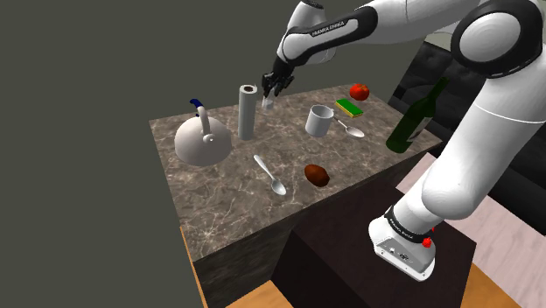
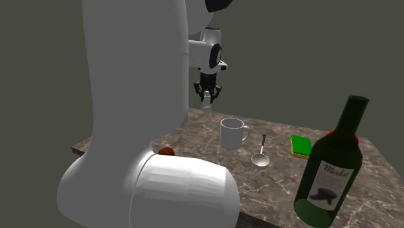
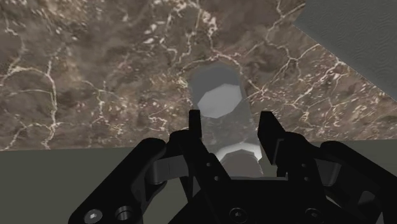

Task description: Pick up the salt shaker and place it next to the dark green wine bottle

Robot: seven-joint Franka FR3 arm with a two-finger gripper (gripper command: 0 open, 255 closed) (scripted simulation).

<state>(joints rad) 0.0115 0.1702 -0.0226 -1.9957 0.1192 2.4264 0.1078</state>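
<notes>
end effector [image 3: 231,117] clasps salt shaker [image 3: 217,95] | wine bottle [image 2: 329,170] label: "Merlot"

desk [image 1: 219,197]: brown veined marble, polished | wine bottle [image 2: 327,175]: glossy dark green glass | spoon [image 2: 261,155]: shiny metal | salt shaker [image 3: 218,95]: smooth, translucent grey

The gripper [image 1: 270,93] holds the salt shaker [image 1: 267,102] above the marble table [image 1: 227,188], beside the upright roll [image 1: 247,112].

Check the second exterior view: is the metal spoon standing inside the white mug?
No, the spoon lies flat on the marble tabletop beside the mug, apart from it.
</notes>
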